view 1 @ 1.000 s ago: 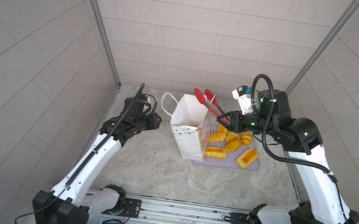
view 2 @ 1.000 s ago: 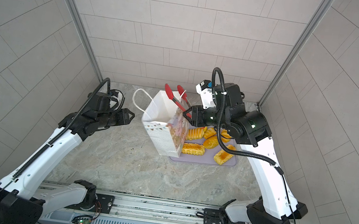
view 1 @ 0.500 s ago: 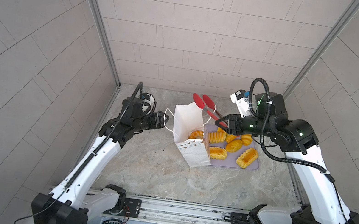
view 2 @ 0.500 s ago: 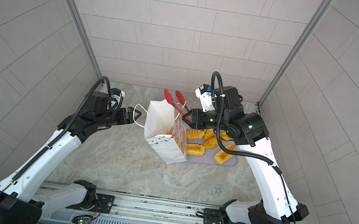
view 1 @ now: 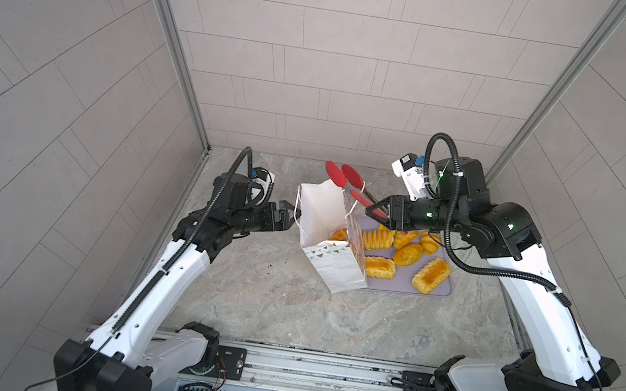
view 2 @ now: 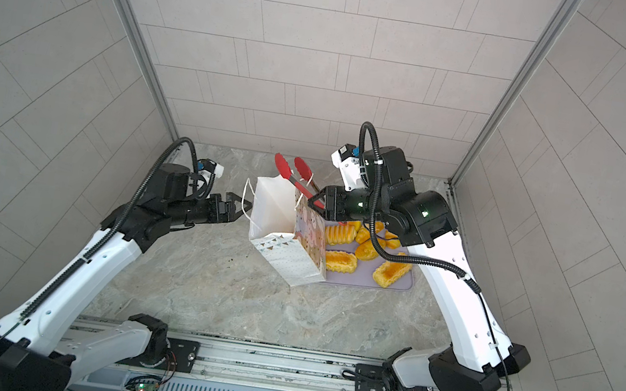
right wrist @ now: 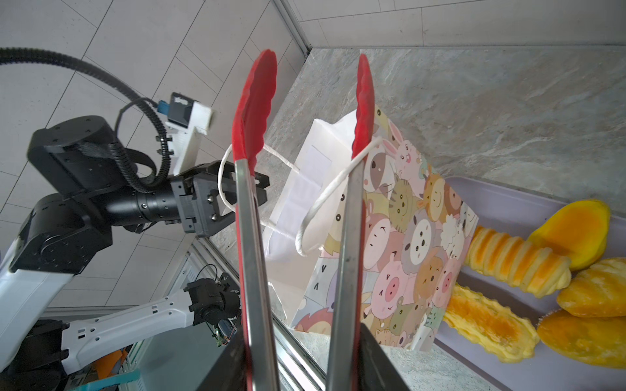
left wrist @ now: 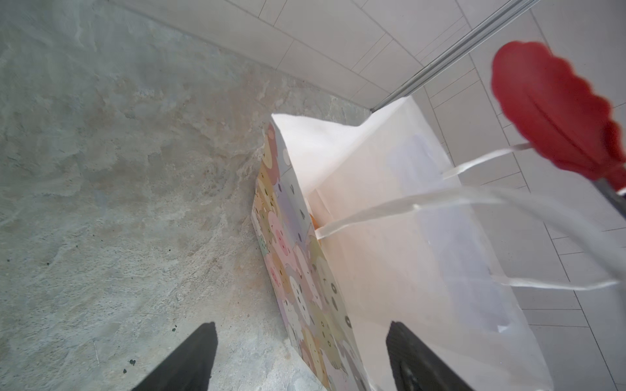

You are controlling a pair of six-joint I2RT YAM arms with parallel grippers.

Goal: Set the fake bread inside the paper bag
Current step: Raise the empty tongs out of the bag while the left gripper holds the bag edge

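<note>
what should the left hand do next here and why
Probably close the left hand on the near cord handle. Its jaws stand open with that loop right at the fingertips, and nothing grips the paper bag, while the right hand holds the empty tongs above it. A grip on the handle should steady the bag for loading.

Red tongs (view 1: 341, 175), golden bread (view 1: 430, 275), lilac tray (view 1: 400, 288)

Left arm (view 1: 174, 268) extended toward centre, wrist near level; left gripper (view 1: 291, 215) jaws stood wide apart. Right arm (view 1: 537, 314) arched in from the right, wrist level, pointing left; right gripper (view 1: 378, 208) jaws clamped on the handles of the red tongs (view 1: 352, 178)
</note>
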